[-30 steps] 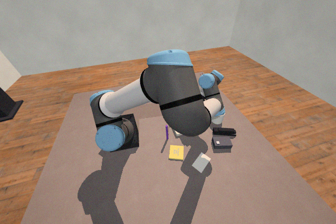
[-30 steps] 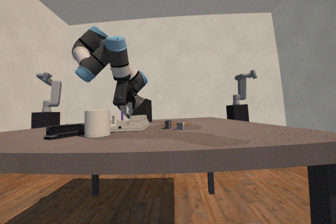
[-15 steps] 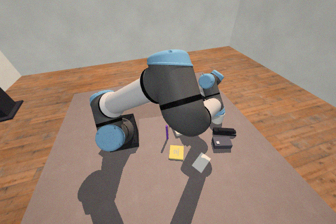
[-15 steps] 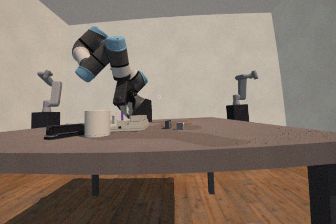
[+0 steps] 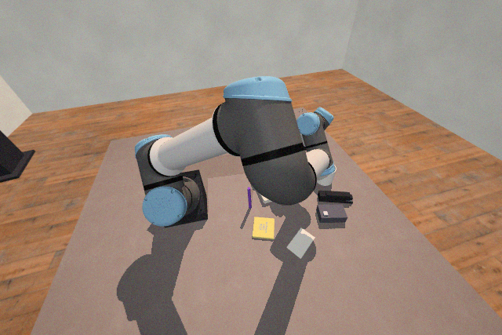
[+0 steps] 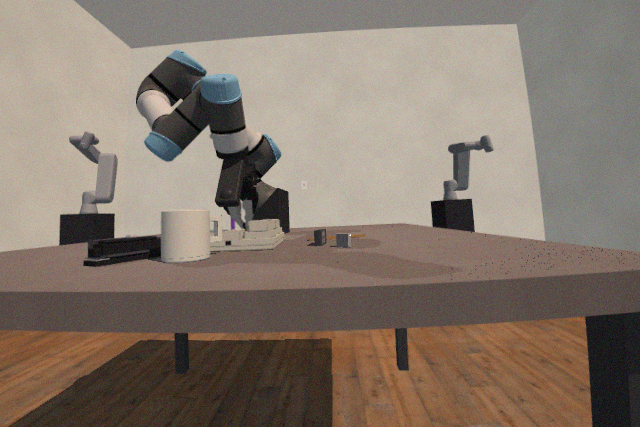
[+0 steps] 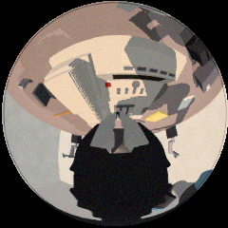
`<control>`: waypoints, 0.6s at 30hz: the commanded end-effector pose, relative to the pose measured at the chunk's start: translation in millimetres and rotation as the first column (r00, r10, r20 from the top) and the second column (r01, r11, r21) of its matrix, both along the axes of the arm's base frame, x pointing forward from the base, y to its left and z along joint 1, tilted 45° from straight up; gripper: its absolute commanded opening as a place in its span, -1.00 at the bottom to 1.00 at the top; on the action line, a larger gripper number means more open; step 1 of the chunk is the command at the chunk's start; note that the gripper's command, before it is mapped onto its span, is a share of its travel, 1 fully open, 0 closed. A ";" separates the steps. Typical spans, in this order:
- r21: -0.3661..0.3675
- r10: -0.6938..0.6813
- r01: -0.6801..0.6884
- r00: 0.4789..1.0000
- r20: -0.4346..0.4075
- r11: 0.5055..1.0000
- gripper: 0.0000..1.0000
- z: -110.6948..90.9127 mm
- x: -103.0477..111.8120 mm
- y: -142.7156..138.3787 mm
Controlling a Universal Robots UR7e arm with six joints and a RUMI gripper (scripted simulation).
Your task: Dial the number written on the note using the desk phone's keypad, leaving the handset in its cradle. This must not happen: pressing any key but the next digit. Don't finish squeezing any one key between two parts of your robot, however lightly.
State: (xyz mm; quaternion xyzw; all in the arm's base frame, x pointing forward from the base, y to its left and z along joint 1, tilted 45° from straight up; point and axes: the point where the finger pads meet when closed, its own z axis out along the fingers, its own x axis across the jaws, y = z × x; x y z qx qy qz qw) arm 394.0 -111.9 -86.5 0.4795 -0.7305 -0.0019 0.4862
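Note:
The beige desk phone (image 7: 114, 71) fills the wrist view, with its handset (image 7: 85, 83) lying in the cradle on the left and a small red light (image 7: 108, 85) beside the keypad. My gripper (image 7: 117, 111) is shut and empty, its fingertips together and pointing down right at the keypad keys (image 7: 128, 90). In the exterior view the gripper (image 6: 238, 223) reaches down onto the phone (image 6: 253, 236). The yellow note (image 5: 263, 227) lies on the table in front of the arm; it also shows in the wrist view (image 7: 156, 116). In the top view the arm's elbow hides the phone.
A purple pen (image 5: 249, 197), a grey card (image 5: 300, 242), a black stapler (image 5: 335, 196) and a dark box (image 5: 331, 213) lie near the note. A white mug (image 6: 185, 235) and two small cubes (image 6: 330, 238) stand on the table.

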 end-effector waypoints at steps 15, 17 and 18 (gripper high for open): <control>0.000 0.001 -0.001 1.000 0.001 1.000 -1.00 -1.5 0.0 -1.5; 0.000 0.001 -0.001 1.000 0.001 1.000 -1.00 -1.6 -0.1 -1.5; 0.000 0.001 -0.001 1.000 0.001 1.000 -1.00 -1.6 -0.1 -1.5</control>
